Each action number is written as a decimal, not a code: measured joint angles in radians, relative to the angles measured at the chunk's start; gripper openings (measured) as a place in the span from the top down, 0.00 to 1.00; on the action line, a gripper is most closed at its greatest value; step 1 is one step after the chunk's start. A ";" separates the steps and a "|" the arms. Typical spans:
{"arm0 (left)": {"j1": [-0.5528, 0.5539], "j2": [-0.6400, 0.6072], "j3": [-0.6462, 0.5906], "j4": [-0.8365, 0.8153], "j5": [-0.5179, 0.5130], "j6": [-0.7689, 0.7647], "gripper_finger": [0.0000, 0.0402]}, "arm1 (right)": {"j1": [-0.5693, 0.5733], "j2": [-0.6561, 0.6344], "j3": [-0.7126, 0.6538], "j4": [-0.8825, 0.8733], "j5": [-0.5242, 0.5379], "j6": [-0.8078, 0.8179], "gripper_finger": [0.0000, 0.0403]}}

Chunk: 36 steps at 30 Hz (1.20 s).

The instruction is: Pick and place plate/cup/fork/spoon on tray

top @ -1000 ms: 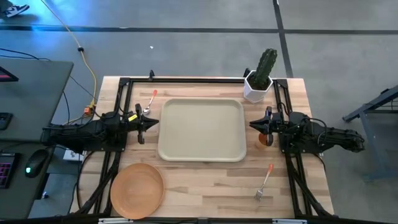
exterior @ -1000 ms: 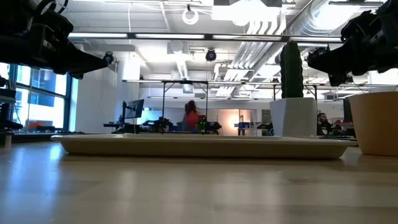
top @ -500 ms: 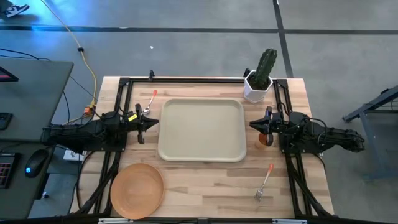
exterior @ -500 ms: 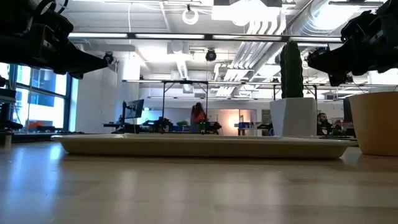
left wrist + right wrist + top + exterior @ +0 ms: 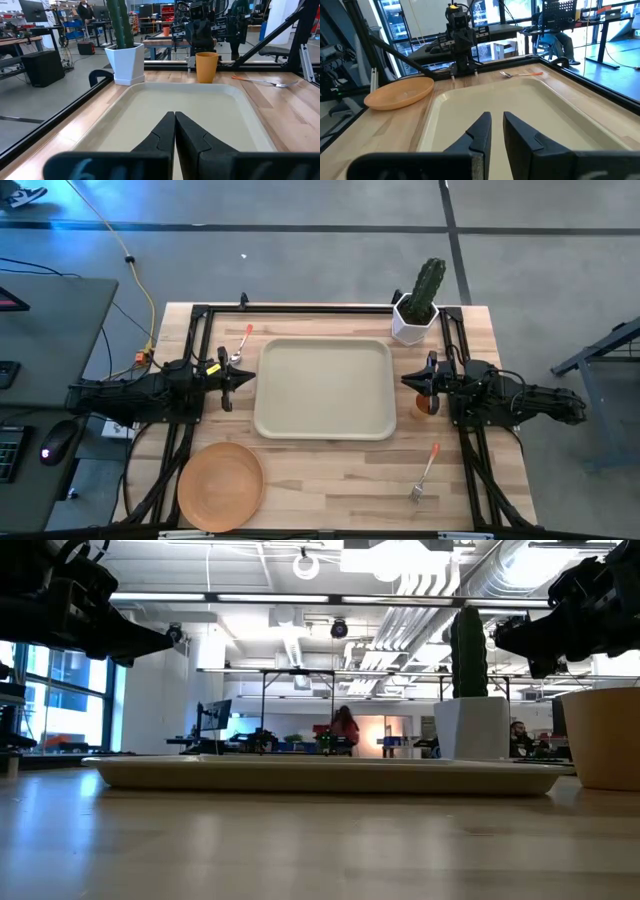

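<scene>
The left pincer (image 5: 238,376) hovers just off the tray's left edge with its fingers (image 5: 165,132) pressed together and nothing between them. Across the tray, the right pincer (image 5: 410,379) hangs beside the right edge, fingers (image 5: 479,131) a narrow gap apart and likewise empty.

Between the two arms the tray (image 5: 323,389) lies bare at the middle of the wooden surface (image 5: 330,480). The cup (image 5: 427,401) stands upright on the surface just off the tray's right edge, partly under the right arm; the left wrist view shows it (image 5: 206,67) past the tray's far rim. The spoon (image 5: 241,346) lies near the tray's back left corner, red-orange handle pointing away toward the back edge. The plate (image 5: 220,485) sits at the front left corner of the surface, well apart from the tray. The fork (image 5: 425,472) lies at the front right, prongs toward the front edge, also apart from the tray.

A cactus (image 5: 429,284) in a white pot (image 5: 411,322) stands at the back right corner. In the low view a person (image 5: 345,729) shows far off in the room behind.
</scene>
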 joint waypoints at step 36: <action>0.000 0.000 0.000 0.105 -0.079 0.287 0.99 | 0.000 0.000 -0.002 0.327 0.580 0.242 0.90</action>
